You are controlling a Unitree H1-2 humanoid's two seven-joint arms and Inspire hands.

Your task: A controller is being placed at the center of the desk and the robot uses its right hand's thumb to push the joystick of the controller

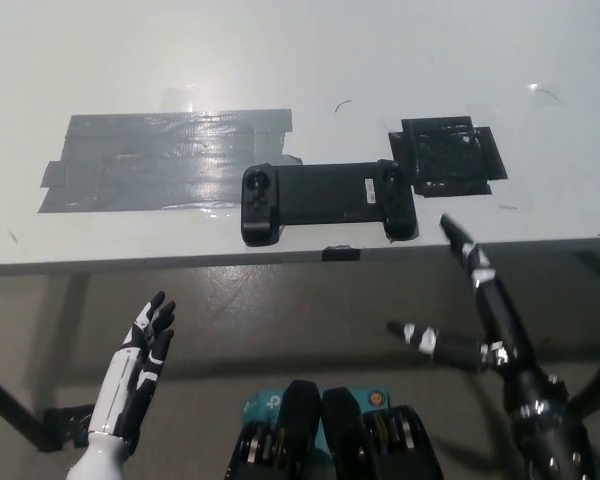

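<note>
Long black plastic game controller [328, 201] lies frame centre near desk edge. Black right hand [480, 320] lower right, fingers spread, empty, short of it. White left hand [140, 365] idle lower left, open. Risk: thumb misses small joystick [257, 185], shoves controller sideways.

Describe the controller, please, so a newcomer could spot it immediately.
On the white desk, look near the front edge, between the wide grey tape patch and the small black tape square. The controller is the long, black bar with raised grips at both ends.
</note>
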